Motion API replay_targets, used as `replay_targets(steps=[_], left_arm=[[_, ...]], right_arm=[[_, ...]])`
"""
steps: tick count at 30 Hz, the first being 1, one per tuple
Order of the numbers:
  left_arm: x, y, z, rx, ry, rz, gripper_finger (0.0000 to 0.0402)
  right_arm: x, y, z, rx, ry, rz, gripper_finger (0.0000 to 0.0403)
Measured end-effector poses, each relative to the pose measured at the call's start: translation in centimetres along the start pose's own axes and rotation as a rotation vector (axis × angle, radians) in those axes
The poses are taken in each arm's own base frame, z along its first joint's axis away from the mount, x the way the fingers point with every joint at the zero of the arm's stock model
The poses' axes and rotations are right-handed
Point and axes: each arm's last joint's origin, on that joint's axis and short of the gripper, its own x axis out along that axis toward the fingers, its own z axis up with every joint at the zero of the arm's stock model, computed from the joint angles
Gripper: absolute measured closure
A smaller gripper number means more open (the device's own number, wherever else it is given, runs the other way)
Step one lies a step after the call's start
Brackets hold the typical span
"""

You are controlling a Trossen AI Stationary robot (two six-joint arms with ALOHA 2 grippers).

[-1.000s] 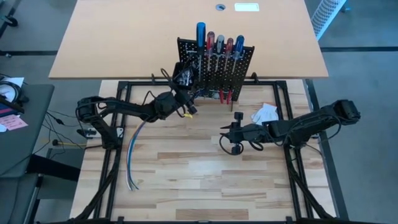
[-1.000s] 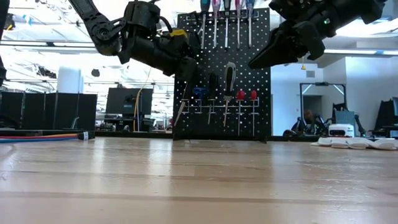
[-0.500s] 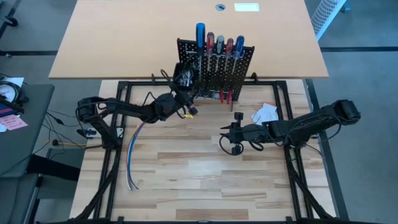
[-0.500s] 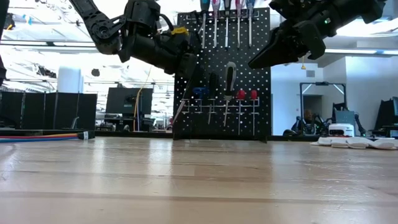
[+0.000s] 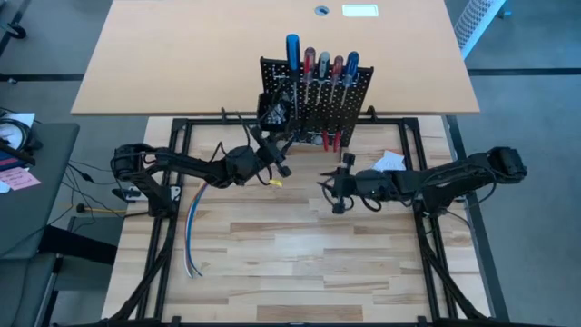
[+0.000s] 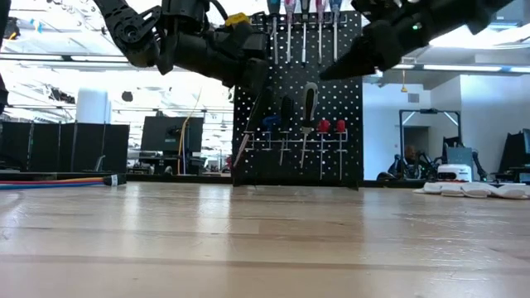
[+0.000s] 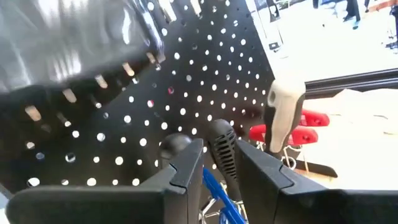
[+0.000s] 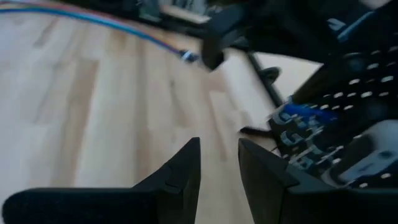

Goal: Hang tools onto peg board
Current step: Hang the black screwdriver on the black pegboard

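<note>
Five screwdrivers [image 5: 320, 64] stand in the top rail of the peg board [image 5: 313, 104] at the tabletop's [image 5: 272, 245] far edge. Left tool [image 5: 272, 166], fingers slightly apart, empty; right tool [image 5: 332, 188] likewise.

Even, soft light falls from above on the bench [image 5: 300, 254], and the high view is sharp with only faint shadows under the arms. In the low view bright ceiling lights and windows behind turn the peg board [image 6: 298, 99] and both arms into dark silhouettes, and the near wood goes out of focus. The left wrist view is blurred, with glare on the silvery surface above. The right wrist view is smeared throughout.
</note>
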Motion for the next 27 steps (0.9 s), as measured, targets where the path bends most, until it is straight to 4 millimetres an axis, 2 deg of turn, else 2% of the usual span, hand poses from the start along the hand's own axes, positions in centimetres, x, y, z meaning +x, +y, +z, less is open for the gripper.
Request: replay_targets(steps=[3, 11, 15, 18, 23, 27], left_arm=[[-0.1, -0.2, 0.2, 0.006, -0.008, -0.007, 0.0317], [-1.1, -2.1, -0.4, 0.167, 0.086, -0.109, 0.0316], [-2.0, -3.3, -1.2, 0.228, 0.187, -0.161, 0.0316], [-3.0, -4.3, -1.7, 0.267, 0.271, -0.15, 0.0316], [-5.7, -6.5, -1.8, 0.298, 0.366, -0.136, 0.0316], [-8.5, -8.2, -1.8, 0.281, 0.417, -0.13, 0.0316]], right_arm=[[0.5, -1.2, 0.4, 0.008, -0.05, -0.031, 0.0263], [1.3, -4.2, 0.8, 0.048, -0.159, -0.078, 0.0157], [2.6, -4.7, 0.7, 0.048, -0.211, -0.067, 0.0149], [4.4, -5.1, 1.2, 0.02, -0.214, -0.097, 0.0148], [8.0, -6.9, 2.8, 0.038, -0.155, -0.233, 0.0148], [9.9, -8.8, 3.5, 0.065, -0.097, -0.329, 0.0148]])
